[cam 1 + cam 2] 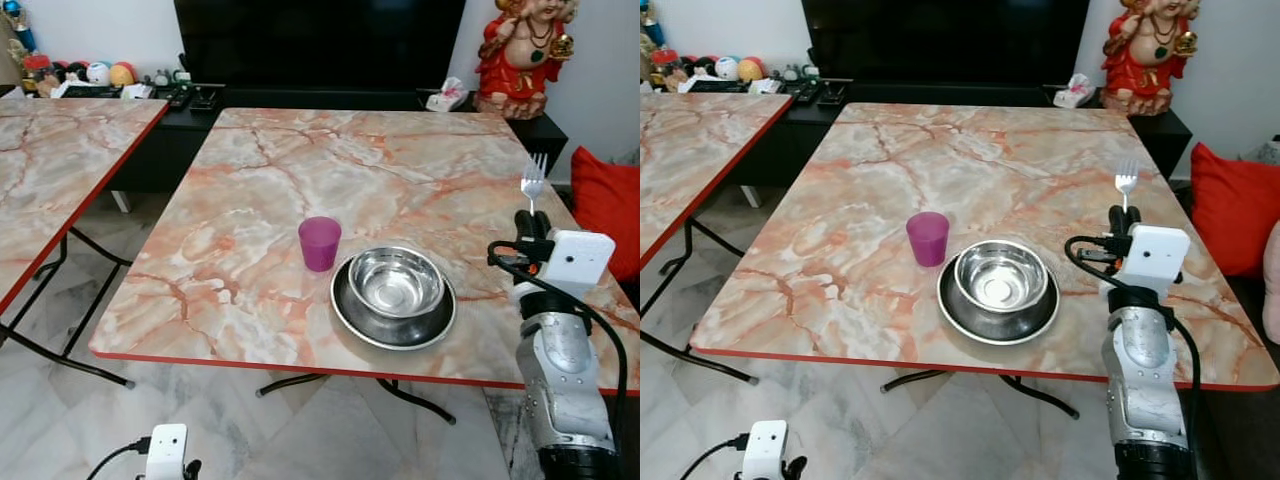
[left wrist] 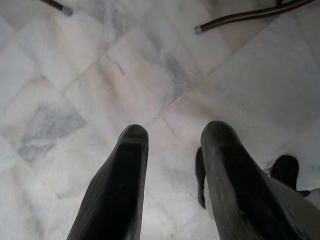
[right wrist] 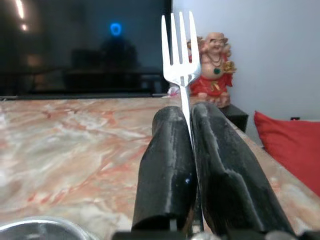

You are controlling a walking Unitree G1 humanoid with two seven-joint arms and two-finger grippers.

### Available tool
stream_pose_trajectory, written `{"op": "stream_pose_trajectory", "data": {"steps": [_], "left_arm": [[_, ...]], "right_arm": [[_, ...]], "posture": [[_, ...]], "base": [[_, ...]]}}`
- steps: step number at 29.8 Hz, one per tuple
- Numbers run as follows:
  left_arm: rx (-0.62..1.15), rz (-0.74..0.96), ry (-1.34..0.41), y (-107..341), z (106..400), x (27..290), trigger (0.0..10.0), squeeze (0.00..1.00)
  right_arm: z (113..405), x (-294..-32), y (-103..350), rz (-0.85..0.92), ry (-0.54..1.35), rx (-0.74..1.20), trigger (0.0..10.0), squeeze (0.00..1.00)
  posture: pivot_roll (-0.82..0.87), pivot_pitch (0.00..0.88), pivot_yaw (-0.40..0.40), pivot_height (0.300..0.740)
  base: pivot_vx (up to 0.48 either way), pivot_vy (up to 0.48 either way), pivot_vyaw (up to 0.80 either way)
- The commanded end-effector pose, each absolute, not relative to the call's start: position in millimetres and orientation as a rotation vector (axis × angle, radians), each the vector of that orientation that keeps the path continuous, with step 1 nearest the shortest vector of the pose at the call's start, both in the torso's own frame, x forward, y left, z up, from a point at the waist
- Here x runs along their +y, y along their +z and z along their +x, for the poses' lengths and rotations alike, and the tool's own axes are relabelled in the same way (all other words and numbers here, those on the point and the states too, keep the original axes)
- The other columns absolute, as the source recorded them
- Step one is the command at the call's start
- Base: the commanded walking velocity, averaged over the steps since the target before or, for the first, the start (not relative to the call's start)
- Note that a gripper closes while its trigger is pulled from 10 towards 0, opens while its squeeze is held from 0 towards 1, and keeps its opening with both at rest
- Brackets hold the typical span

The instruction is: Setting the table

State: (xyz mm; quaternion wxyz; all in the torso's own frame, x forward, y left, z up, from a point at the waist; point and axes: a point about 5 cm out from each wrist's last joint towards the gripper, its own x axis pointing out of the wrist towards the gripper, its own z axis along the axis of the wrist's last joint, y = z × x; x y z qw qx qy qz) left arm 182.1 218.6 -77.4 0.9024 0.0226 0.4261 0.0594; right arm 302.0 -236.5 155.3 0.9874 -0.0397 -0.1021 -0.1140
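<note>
Marble-patterned and edged in red, the desk stands before us on a pale marble floor, with a second desk of the same pattern off to our left. Beyond the far edge we see a dark screen on a low black cabinet, and at the far right corner a red and gold statue; a red cushion lies past the right edge. Near the front edge, a little right of the middle, a steel bowl sits inside a shallow steel plate, and a purple cup stands upright just beside the plate's left rim, towards the middle of the desk. We hold our right tool up over the right edge of the desk, near the front right corner, to the right of the plate and apart from it; its two black fingers are pressed together on the handle of a silver fork, which lies about level with its tines pointing towards the far side of the desk, clear of the desk. Our left tool hangs low below the front edge, over the floor, its fingers parted with nothing between them.
</note>
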Motion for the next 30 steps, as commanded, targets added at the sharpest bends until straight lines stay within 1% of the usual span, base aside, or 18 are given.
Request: {"op": "stream_pose_trajectory", "data": {"steps": [1,6,8,10,14,16,18,21,26,30], "left_arm": [[0.905,0.044,0.128,-79.6,177.6,220.5,10.0,0.0],[0.906,0.04,0.127,-79.8,178.2,218.7,10.0,0.0],[0.907,0.04,0.125,-79.9,178.3,217.9,10.0,0.0],[0.909,0.039,0.123,-80.2,178.1,217.0,10.0,0.0],[0.912,0.028,0.119,-80.7,177.5,216.1,10.0,0.0],[0.913,0.021,0.113,-81.0,177.3,215.2,10.0,0.0],[0.913,0.015,0.112,-81.2,177.2,214.4,10.0,0.0],[0.911,0.009,0.111,-81.2,177.4,213.6,10.0,0.0],[0.911,0.008,0.109,-81.2,177.5,213.3,10.0,0.0],[0.911,0.012,0.108,-80.7,178.0,214.8,10.0,0.0]], "right_arm": [[307.2,-236.7,156.6,-0.087,-0.237,-0.188,10.0,0.0],[313.3,-244.3,148.4,-0.073,-0.264,-0.087,10.0,0.0],[318.6,-247.9,137.6,-0.055,-0.26,0.021,10.0,0.0],[324.1,-248.5,130.4,-0.034,-0.233,0.082,10.0,0.0],[331.2,-250.6,128.5,-0.016,-0.219,0.115,10.0,0.0],[335.6,-250.3,122.5,0.026,-0.2,0.173,10.0,0.0],[336.9,-250.5,118.3,0.031,-0.201,0.198,10.0,0.0],[338.2,-245.8,109.1,0.093,-0.184,0.242,10.0,0.0],[339.1,-243.7,104.6,0.105,-0.17,0.26,10.0,0.0],[341.1,-241.3,103.1,0.105,-0.12,0.284,10.0,0.0]], "posture": [[0.02,0.008,0.008,0.736],[0.01,0.009,0.011,0.736],[0.01,0.009,0.011,0.736],[0.01,0.01,0.011,0.736],[0.02,0.012,0.011,0.736],[0.01,0.011,0.013,0.736],[0.01,0.011,0.011,0.736],[0.02,0.012,0.011,0.736],[0.02,0.012,0.011,0.736],[0.02,0.012,0.014,0.736]], "base": [[0.0,0.0,0.0],[0.0,0.0,0.0],[0.0,0.0,0.0],[0.0,0.0,0.0],[0.0,0.0,0.0],[0.0,0.0,0.0],[0.0,0.0,0.0],[0.0,0.0,0.0],[0.0,0.0,0.0],[0.0,0.0,0.0]]}}
